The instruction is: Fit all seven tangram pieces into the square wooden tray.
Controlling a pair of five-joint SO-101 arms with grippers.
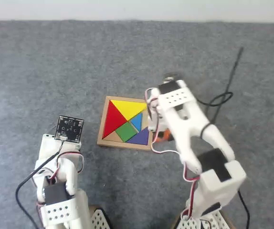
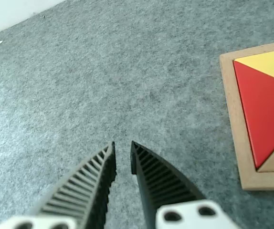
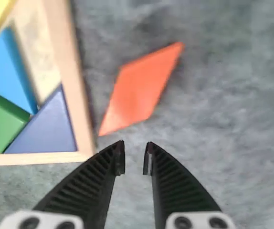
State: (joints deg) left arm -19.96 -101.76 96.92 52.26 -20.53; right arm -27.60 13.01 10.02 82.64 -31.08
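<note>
One orange piece (image 3: 139,93) lies just beyond the right hand (image 3: 133,157), beside the tray (image 3: 69,71).

left hand (image 2: 122,145) retracted, slightly ajar | right hand (image 3: 134,145) extended, slightly ajar

The tray (image 1: 101,136) lies near the middle of the table (image 1: 41,62), with five pieces (image 1: 126,131) inside it. The parallelogram piece (image 3: 139,90) lies on the table just outside the tray's right edge, by its near right corner. The right gripper (image 3: 133,157) hangs at that piece's near side. The left gripper (image 2: 122,155) hangs left of the tray.
</note>
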